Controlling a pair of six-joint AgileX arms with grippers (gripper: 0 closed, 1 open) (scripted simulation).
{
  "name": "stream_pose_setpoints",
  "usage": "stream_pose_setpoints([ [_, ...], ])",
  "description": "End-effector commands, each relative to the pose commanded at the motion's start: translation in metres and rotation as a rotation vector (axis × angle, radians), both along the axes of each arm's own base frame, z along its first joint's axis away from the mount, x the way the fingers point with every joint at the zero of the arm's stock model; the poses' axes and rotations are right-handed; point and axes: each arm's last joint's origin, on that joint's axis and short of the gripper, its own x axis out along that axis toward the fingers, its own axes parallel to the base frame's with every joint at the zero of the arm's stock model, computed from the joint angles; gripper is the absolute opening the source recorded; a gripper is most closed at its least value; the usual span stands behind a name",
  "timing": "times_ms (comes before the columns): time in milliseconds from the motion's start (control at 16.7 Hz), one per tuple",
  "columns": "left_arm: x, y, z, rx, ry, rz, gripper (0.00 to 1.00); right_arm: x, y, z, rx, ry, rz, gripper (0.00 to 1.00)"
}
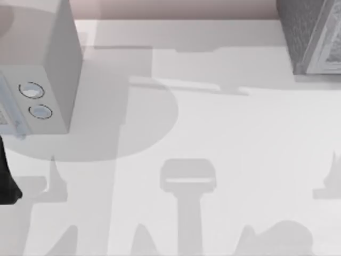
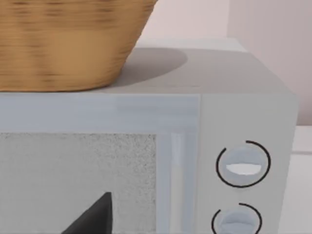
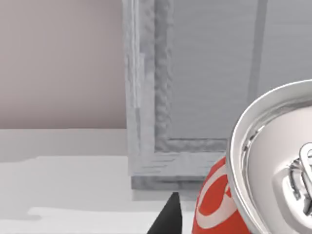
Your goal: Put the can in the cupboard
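Observation:
The can (image 3: 217, 202) is red with white lettering and a silver top. It shows close up in the right wrist view, with my right gripper (image 3: 234, 219) shut on it and one dark fingertip (image 3: 168, 217) against its side. Just beyond the can stands the cupboard (image 3: 195, 97), with its pale framed panel front facing the gripper. From above, the cupboard (image 1: 309, 34) is a dark grey speckled box at the table's far right corner. My left arm (image 1: 8, 184) is parked at the table's left edge.
A white box (image 1: 48, 69) with two round dials (image 1: 32, 90) stands at the far left. A wicker basket (image 2: 63, 44) sits on top of it. The white table (image 1: 213, 128) between the box and the cupboard carries only shadows.

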Motion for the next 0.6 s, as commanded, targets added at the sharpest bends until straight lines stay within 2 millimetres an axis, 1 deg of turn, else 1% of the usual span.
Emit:
stream_pose_setpoints([
  [120,0.0,0.0,0.0,0.0,0.0,0.0,1.0,0.001,0.001,0.024,-0.002,0.01,-0.008,0.0],
  [240,0.0,0.0,0.0,0.0,0.0,0.0,1.0,0.005,0.002,0.058,-0.003,0.017,-0.014,0.0],
  [420,0.0,0.0,0.0,0.0,0.0,0.0,1.0,0.019,0.005,0.123,-0.004,0.02,-0.02,0.0],
  [600,0.0,0.0,0.0,0.0,0.0,0.0,1.0,0.042,0.011,0.192,-0.002,0.015,-0.019,0.0],
])
